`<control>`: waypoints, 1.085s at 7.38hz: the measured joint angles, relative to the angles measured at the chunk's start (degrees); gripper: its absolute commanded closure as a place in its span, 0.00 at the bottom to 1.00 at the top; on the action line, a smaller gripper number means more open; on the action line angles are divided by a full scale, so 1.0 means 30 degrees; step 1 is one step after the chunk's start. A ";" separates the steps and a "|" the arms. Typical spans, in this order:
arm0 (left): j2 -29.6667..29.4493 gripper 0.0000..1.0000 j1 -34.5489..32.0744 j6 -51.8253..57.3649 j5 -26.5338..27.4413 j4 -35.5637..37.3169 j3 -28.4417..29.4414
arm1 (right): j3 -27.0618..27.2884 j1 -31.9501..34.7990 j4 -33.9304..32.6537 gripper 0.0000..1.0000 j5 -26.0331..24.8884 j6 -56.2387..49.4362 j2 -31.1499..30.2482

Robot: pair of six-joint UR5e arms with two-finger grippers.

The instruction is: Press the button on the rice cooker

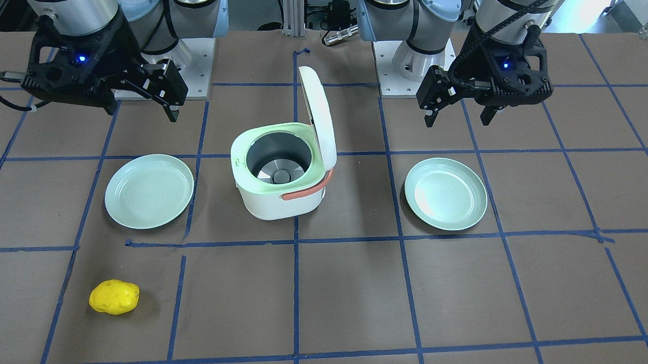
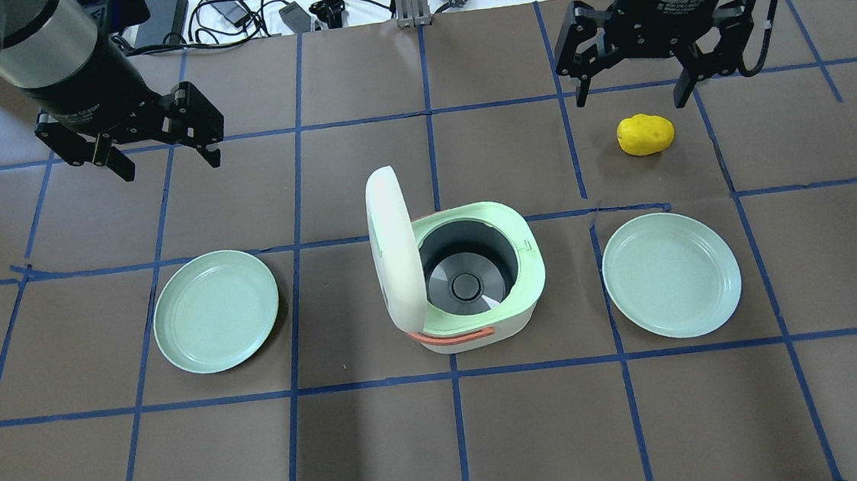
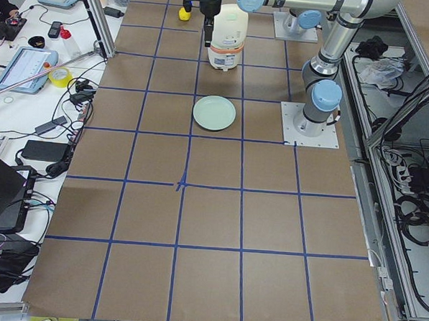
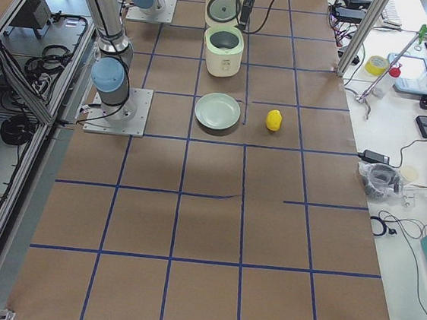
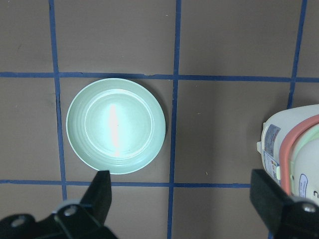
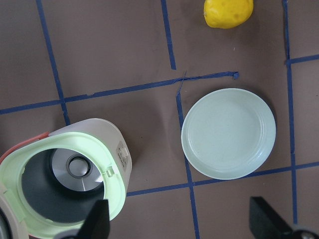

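The white rice cooker (image 2: 471, 298) with a mint-green rim stands mid-table. Its white lid (image 2: 393, 251) is swung up and open, and the dark inner pot (image 1: 277, 162) is empty. The button does not show in any view. My left gripper (image 2: 169, 165) is open and empty, hovering above the table beyond the left plate. My right gripper (image 2: 631, 98) is open and empty, hovering above the table near the right plate. The cooker also shows in the right wrist view (image 6: 70, 169) and at the edge of the left wrist view (image 5: 299, 149).
One mint-green plate (image 2: 216, 311) lies left of the cooker and another (image 2: 671, 275) lies right of it. A yellow potato (image 2: 645, 134) lies beyond the right plate. Blue tape lines grid the brown table. Cables and tools lie along the far edge.
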 measured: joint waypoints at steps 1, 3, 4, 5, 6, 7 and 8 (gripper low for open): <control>0.0000 0.00 0.0000 -0.0006 0.0001 -0.0001 0.0000 | -0.0001 -0.0602 0.0186 0.00 -0.0008 -0.1110 0.0000; 0.0000 0.00 0.0000 0.0002 0.0001 -0.0001 0.0000 | -0.0001 -0.1488 0.0508 0.00 -0.0025 -0.2462 -0.0053; 0.0000 0.00 0.0000 0.0004 0.0001 -0.0001 0.0001 | -0.0001 -0.1617 0.0558 0.00 -0.0032 -0.2620 -0.0103; 0.0000 0.00 0.0000 -0.0001 0.0000 0.0000 0.0000 | -0.0002 -0.1665 0.0584 0.00 -0.0053 -0.2676 -0.0132; 0.0000 0.00 0.0000 -0.0007 0.0001 -0.0001 0.0000 | -0.0001 -0.1676 0.0590 0.00 -0.0052 -0.2686 -0.0138; 0.0000 0.00 0.0000 -0.0003 0.0000 -0.0001 0.0000 | -0.0001 -0.1678 0.0582 0.00 -0.0039 -0.2682 -0.0145; 0.0000 0.00 0.0000 0.0002 0.0000 -0.0001 0.0000 | -0.0002 -0.1677 0.0588 0.00 -0.0051 -0.2676 -0.0145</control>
